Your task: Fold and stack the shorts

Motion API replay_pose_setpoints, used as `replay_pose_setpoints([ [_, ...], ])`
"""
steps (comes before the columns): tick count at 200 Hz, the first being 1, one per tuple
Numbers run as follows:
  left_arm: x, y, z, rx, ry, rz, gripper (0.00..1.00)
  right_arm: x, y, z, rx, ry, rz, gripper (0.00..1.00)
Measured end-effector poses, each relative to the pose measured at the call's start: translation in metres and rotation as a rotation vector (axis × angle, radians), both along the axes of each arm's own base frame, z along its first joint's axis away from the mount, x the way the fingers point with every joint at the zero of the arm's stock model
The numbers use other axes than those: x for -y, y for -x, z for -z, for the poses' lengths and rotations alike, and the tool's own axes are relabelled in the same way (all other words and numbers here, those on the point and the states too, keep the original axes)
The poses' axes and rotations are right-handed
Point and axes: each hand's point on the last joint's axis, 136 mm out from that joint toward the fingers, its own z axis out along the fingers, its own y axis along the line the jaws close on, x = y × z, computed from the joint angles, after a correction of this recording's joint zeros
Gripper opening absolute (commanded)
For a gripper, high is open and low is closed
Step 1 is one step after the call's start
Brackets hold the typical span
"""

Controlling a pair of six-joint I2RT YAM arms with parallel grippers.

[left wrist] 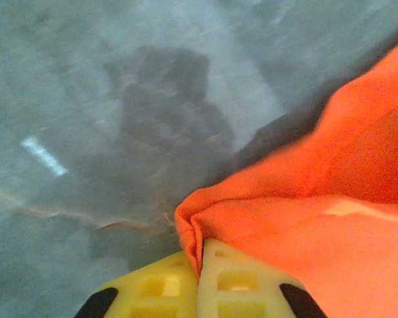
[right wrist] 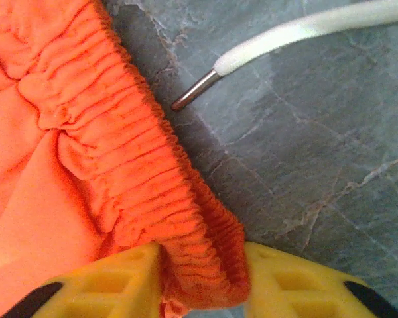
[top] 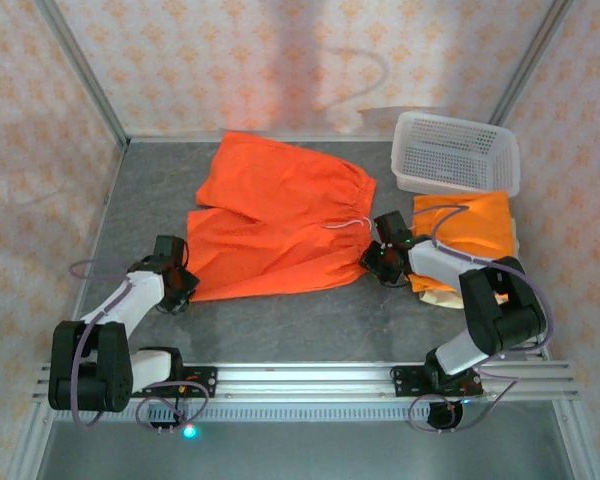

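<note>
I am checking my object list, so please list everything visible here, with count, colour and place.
spread shorts: one, orange, table middle
folded shorts: one, orange, in front of the basket
beige cloth: one, beige, under the folded shorts
drawstring end: one, white with metal tip, beside the spread shorts' waistband
basket: one, white mesh, back right
table: one, grey
left gripper: one, yellow fingers, shut on the spread shorts' edge
right gripper: one, yellow fingers, closing on their waistband

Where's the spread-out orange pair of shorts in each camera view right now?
Top external: spread orange shorts at centre of the grey table.
Left wrist: lower right, hem corner pinched by the left fingers.
Right wrist: left half, gathered waistband between the right fingers.
Shared landmark: that grey marbled table.
</note>
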Motion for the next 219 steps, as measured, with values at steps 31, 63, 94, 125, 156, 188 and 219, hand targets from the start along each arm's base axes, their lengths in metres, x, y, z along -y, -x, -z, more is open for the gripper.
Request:
replay_pose_setpoints([
  [31,0.0,-0.029,-0.02,0.109,-0.002,0.006,0.0,-0.002,-0.006,-0.006,0.016,-0.002,0.001,0.06],
  [63,-0.003,-0.045,-0.059,0.224,-0.022,0.011,0.0,-0.004,-0.014,-0.019,0.046,0.001,-0.013,0.0],
  [94,-0.008,-0.048,-0.113,0.336,-0.061,0.015,0.0,-0.004,-0.019,-0.056,0.109,-0.006,-0.029,0.0],
  [125,-0.016,-0.046,-0.185,0.476,-0.12,0.01,0.0,-0.006,-0.025,-0.117,0.248,-0.04,-0.045,0.0],
  [156,-0.022,-0.038,-0.255,0.59,-0.175,0.01,0.0,-0.007,-0.021,-0.161,0.33,-0.077,-0.062,0.0],
  [188,-0.023,-0.033,-0.316,0.681,-0.21,0.03,0.0,-0.012,-0.01,-0.177,0.345,-0.118,-0.089,0.0],
  [219,-0.023,-0.041,-0.347,0.709,-0.232,0.055,0.0,-0.015,-0.002,-0.186,0.353,-0.139,-0.107,0.0],
])
